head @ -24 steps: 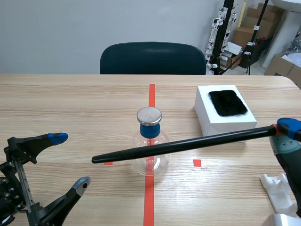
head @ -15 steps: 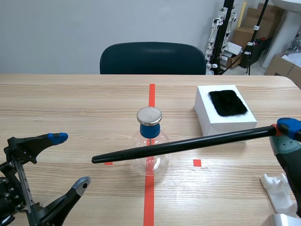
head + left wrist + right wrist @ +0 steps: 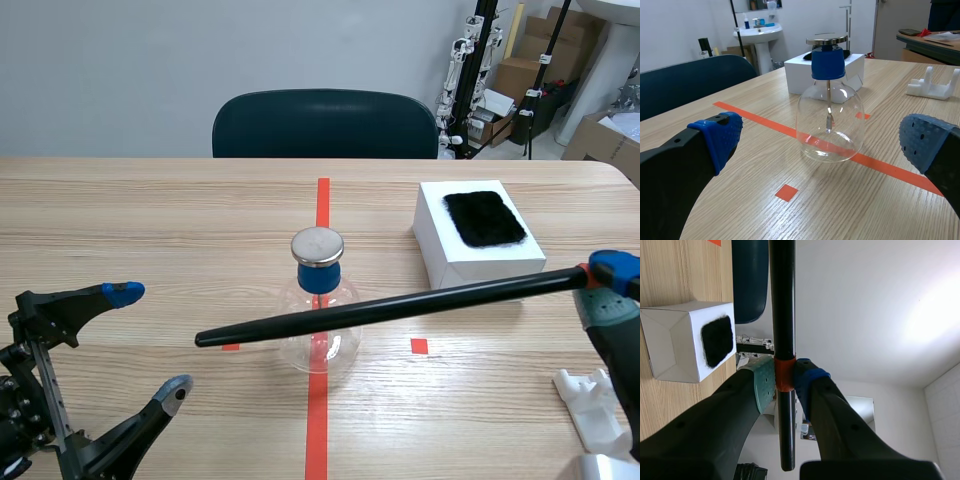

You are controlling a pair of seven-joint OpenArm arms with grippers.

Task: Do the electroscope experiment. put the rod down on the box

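Bright, even light; faint shadows on table (image 3: 150, 220); highlights on flask (image 3: 829, 127); glare on wall (image 3: 920, 310).

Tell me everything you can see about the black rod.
The rod is long, slim, glossy black, with an orange-red band near one end. The right gripper is shut on it at that band. It hangs off the table, roughly level, its free tip crossing in front of the glass flask. Only the pads appear to touch it; it is not on the white box.
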